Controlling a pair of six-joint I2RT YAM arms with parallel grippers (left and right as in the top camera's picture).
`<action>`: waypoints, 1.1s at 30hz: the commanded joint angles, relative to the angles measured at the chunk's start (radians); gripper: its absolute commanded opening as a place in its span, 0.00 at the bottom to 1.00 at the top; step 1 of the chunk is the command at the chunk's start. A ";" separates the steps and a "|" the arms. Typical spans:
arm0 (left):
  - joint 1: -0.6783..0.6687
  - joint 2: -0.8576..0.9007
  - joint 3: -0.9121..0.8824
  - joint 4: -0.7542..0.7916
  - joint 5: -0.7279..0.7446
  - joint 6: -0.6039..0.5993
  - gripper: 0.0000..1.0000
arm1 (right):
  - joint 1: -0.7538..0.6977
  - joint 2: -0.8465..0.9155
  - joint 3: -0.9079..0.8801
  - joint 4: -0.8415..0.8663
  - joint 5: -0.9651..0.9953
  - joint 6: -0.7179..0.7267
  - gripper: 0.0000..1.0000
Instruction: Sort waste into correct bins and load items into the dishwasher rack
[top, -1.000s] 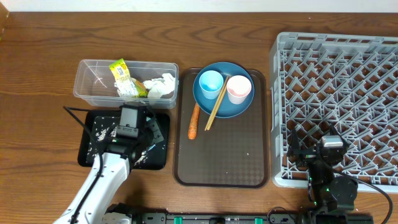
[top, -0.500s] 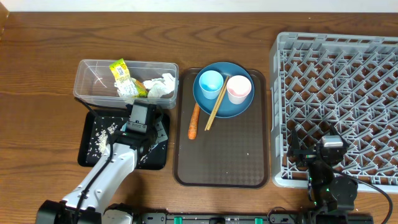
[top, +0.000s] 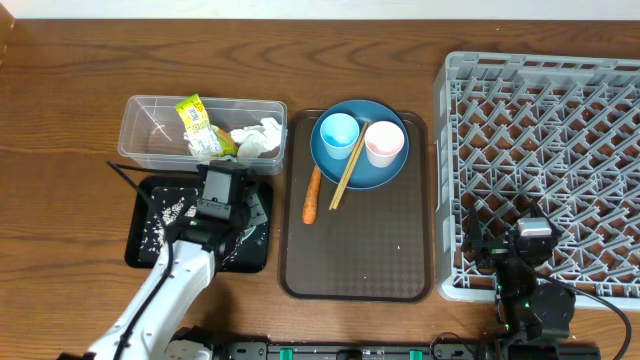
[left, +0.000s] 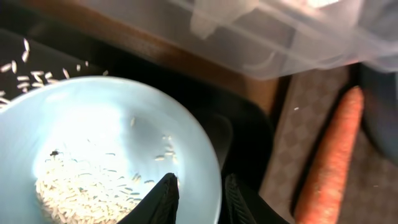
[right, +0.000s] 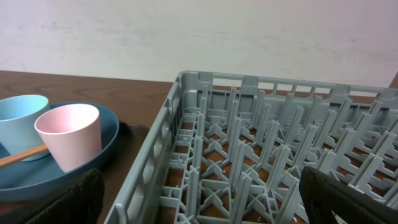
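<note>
Left gripper (left: 199, 194) nips the rim of the light blue bowl (left: 93, 137), jaws nearly closed on it. The bowl is over the black tray (top: 143, 252) with rice (left: 78, 190) inside. Right gripper (right: 202, 200) gapes wide, holding nothing, at the grey rack (top: 446, 170) near edge. Brown tray (top: 355, 255): dark blue plate (top: 378, 172) carrying blue cup (top: 339, 131), pink cup (top: 384, 142), chopsticks (top: 346, 172); carrot (top: 312, 196) beside the plate. Clear tub (top: 140, 142): snack wrapper (top: 198, 125), tissue (top: 258, 138). Black tray: scattered rice grains (top: 160, 216).

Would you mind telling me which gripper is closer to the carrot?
Left. The left gripper holds the bowl over the black tray, just beside the carrot; the right gripper sits at the rack, across the brown tray.
</note>
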 joint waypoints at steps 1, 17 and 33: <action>0.000 -0.033 0.022 -0.002 -0.011 -0.001 0.30 | -0.006 -0.005 -0.002 -0.004 0.003 0.012 0.99; -0.039 0.027 0.021 -0.018 -0.006 -0.002 0.31 | -0.006 -0.005 -0.002 -0.004 0.003 0.012 0.99; -0.044 0.129 0.021 0.013 -0.016 -0.002 0.30 | -0.006 -0.005 -0.002 -0.004 0.003 0.012 0.99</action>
